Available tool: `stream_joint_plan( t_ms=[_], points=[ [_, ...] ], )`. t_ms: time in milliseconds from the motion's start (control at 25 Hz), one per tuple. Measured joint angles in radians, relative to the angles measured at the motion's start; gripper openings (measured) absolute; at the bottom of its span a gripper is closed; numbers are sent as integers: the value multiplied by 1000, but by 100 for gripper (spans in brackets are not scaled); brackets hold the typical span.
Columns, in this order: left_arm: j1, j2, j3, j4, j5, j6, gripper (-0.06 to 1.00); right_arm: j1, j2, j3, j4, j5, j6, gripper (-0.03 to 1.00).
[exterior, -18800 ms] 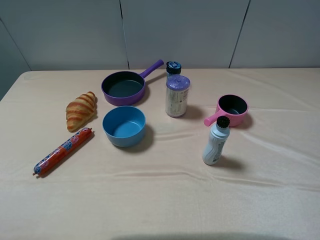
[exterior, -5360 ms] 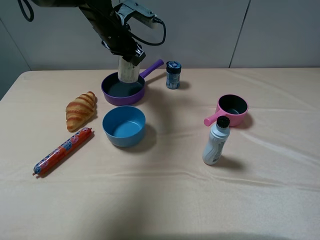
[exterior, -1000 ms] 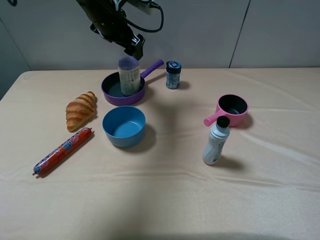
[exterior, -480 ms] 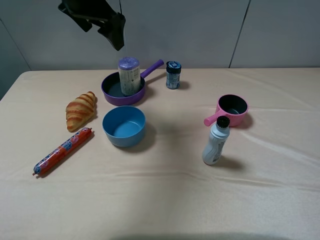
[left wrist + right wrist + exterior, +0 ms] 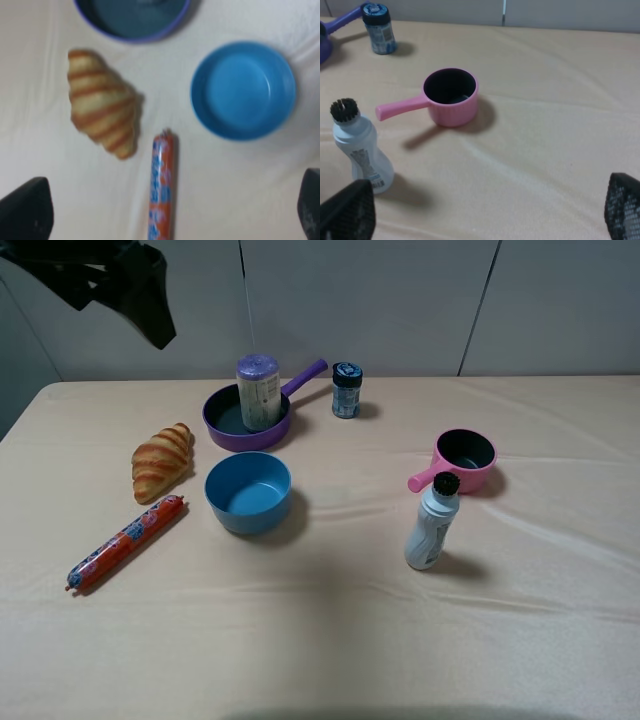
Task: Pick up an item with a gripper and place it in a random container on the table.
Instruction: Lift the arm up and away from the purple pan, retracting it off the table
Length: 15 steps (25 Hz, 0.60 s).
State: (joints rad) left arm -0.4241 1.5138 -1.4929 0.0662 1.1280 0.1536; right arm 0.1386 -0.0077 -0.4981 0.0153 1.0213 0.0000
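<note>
The clear jar with a purple lid (image 5: 258,390) stands upright inside the purple frying pan (image 5: 228,425) at the back of the table (image 5: 330,640). Nothing holds it. My left gripper (image 5: 150,310) hangs high at the far left, well away from the pan. In the left wrist view the left gripper (image 5: 167,212) is open and empty above the croissant and sausage, with the pan's rim (image 5: 132,37) at the frame edge. My right gripper (image 5: 485,210) is open and empty, held back away from the pink saucepan. It is out of the exterior view.
A croissant (image 5: 162,460) and a sausage stick (image 5: 125,542) lie at the left. A blue bowl (image 5: 248,492) sits in front of the pan. A small dark-capped blue jar (image 5: 346,390), a pink saucepan (image 5: 462,460) and a white squeeze bottle (image 5: 433,523) stand at the right.
My left gripper has let go of the jar and moved up and to the left, away from the pan. The jar stays upright in the pan.
</note>
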Motion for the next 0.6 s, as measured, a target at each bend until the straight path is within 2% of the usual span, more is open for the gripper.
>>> stream_joint_plan(
  t_ms=[80, 600],
  points=[
    [0, -130, 121, 20, -4, -39, 99, 0, 0, 0, 0, 0, 0, 69],
    [0, -612, 534, 40, -4, -209, 99, 0, 0, 0, 0, 0, 0, 69]
  ],
)
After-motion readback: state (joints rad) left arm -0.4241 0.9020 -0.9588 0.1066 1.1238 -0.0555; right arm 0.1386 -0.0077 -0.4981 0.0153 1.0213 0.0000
